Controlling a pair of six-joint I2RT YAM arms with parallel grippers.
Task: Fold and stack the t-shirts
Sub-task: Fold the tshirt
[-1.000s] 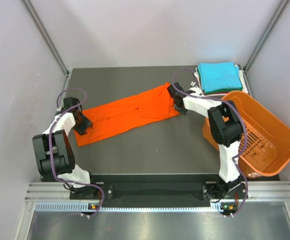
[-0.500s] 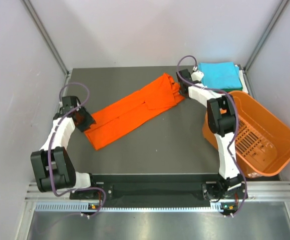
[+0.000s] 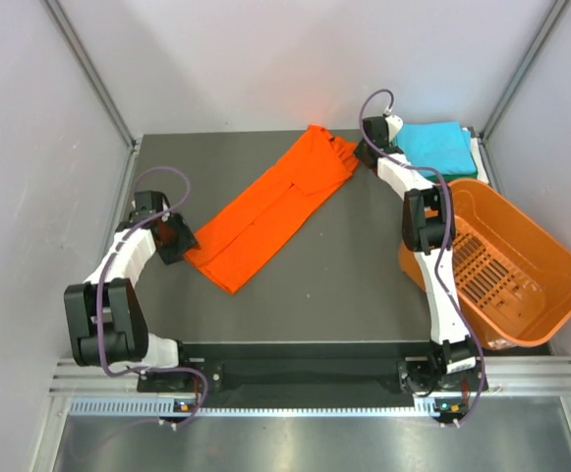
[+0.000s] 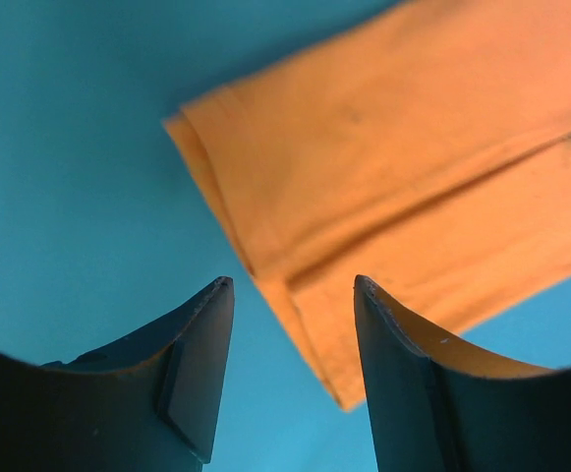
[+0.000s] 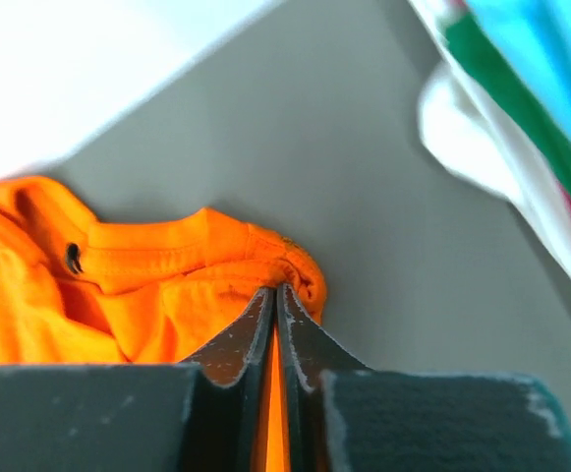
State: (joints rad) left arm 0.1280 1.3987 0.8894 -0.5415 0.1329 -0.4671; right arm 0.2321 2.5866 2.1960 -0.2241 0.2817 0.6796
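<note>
**Grey table, shirt strip on the diagonal**

Dark grey table, matte, inside a booth with pale plain walls. Metal struts run up both far corners. A silver rail runs along the near edge, where my two bases sit.

The orange t-shirt lies on the table folded into a long narrow strip. It runs diagonally from near-left to the far edge right of centre, and its far end is bunched.

My right pincer is at that far end. The wrist view shows its jaws clamped on a thin bit of orange cloth.

My left pincer is low at the strip's near-left end. Its jaws stand apart with nothing between them, and the shirt corner lies just past the tips.

The turquoise t-shirt is folded square on top of a stack in the far right corner. White, green and pink layer edges show under it in the right wrist view.

An orange slotted basket sits tilted at the right table edge, overhanging it.
</note>
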